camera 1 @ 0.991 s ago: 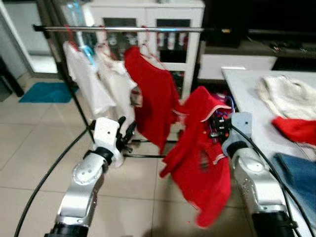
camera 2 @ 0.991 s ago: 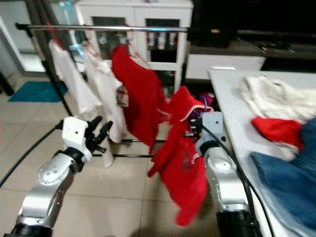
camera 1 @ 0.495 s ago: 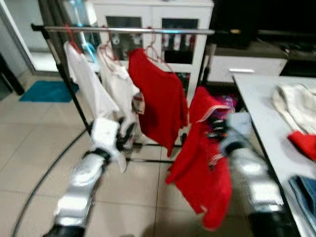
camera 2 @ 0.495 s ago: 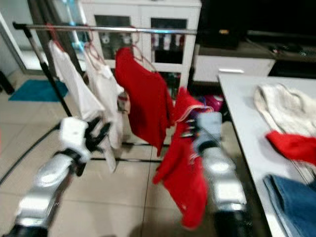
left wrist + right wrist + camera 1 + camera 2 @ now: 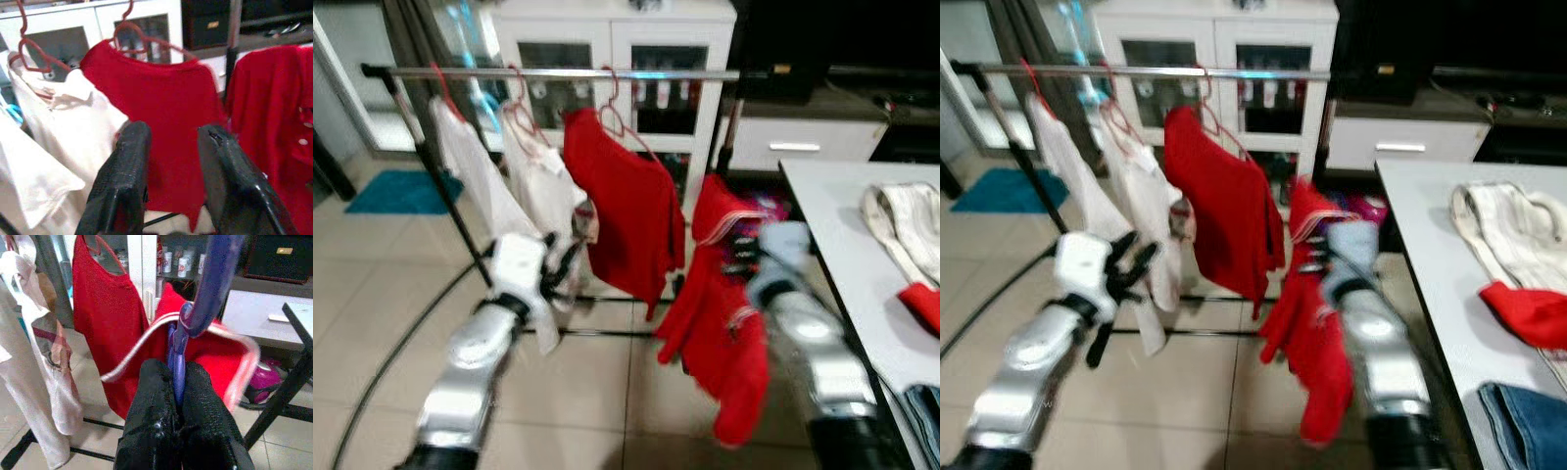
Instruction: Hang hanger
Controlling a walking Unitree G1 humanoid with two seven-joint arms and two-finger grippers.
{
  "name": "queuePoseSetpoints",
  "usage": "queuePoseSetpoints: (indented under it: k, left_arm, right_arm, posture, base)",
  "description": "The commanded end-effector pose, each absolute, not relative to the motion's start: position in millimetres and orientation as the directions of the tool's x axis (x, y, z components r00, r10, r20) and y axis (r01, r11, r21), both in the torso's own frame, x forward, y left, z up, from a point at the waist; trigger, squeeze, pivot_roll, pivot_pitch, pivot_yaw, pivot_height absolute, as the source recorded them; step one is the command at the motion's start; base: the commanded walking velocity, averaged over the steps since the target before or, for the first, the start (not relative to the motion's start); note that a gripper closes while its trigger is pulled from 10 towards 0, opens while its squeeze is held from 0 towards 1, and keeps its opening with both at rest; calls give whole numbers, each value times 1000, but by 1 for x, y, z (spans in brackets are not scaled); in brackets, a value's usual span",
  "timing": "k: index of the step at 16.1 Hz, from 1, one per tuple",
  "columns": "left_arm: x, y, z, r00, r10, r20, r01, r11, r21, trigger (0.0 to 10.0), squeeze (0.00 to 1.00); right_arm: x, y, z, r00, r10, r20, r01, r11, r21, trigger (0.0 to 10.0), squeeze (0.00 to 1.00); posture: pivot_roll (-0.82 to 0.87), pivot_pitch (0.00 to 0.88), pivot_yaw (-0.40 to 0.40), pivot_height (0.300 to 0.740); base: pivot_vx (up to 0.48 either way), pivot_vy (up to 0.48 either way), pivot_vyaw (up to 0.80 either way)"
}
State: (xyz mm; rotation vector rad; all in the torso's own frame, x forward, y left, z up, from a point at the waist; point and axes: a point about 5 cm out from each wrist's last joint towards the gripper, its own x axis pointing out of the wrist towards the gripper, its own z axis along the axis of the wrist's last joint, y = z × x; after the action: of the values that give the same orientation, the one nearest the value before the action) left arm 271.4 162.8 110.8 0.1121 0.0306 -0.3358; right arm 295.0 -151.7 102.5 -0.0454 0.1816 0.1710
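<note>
A metal clothes rail (image 5: 558, 72) stands ahead with two white shirts (image 5: 543, 186) and a red shirt (image 5: 626, 215) hanging on red hangers. My right gripper (image 5: 177, 377) is shut on the neck of a purple hanger (image 5: 205, 289) that carries a red polo shirt (image 5: 720, 323). This shirt hangs below the rail's right end, in front of the right post. My left gripper (image 5: 171, 134) is open with nothing in it, held low in front of the white shirts.
A white table (image 5: 842, 245) on my right carries a cream garment (image 5: 906, 225), a red cloth (image 5: 925, 304) and jeans (image 5: 1528, 426). A white glass-door cabinet (image 5: 705, 39) stands behind the rail. A teal mat (image 5: 401, 191) lies on the tiled floor, far left.
The whole picture has shifted: the rail sits more central and slightly nearer, the table further right. Both arms keep their pose, and the right gripper still holds the hanger.
</note>
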Motion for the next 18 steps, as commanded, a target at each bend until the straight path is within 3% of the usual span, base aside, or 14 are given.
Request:
queuePoseSetpoints:
  k: [1, 10, 12, 18]
  left_arm:
    - [273, 155, 114, 936, -349, -34, 351, 931, 100, 10000, 4]
    - [270, 154, 111, 927, -370, -53, 374, 921, 109, 10000, 4]
    - [270, 153, 111, 925, -376, -56, 380, 918, 112, 10000, 4]
    - [270, 151, 110, 918, -391, -65, 396, 911, 115, 10000, 4]
  right_arm:
    - [299, -161, 112, 979, 140, -149, -148, 988, -49, 10000, 0]
    - [298, -142, 113, 946, 271, -180, -298, 944, -144, 10000, 0]
    - [299, -141, 114, 950, 262, -172, -290, 943, -166, 10000, 0]
    - [299, -148, 117, 957, 235, -168, -260, 954, -148, 10000, 0]
  posture:
    - [1, 0, 22, 740]
    - [7, 0, 17, 740]
    - [8, 0, 17, 740]
    - [6, 0, 21, 740]
  base:
    - [352, 0, 0]
    - [355, 0, 0]
    - [356, 0, 800]
    - [356, 0, 0]
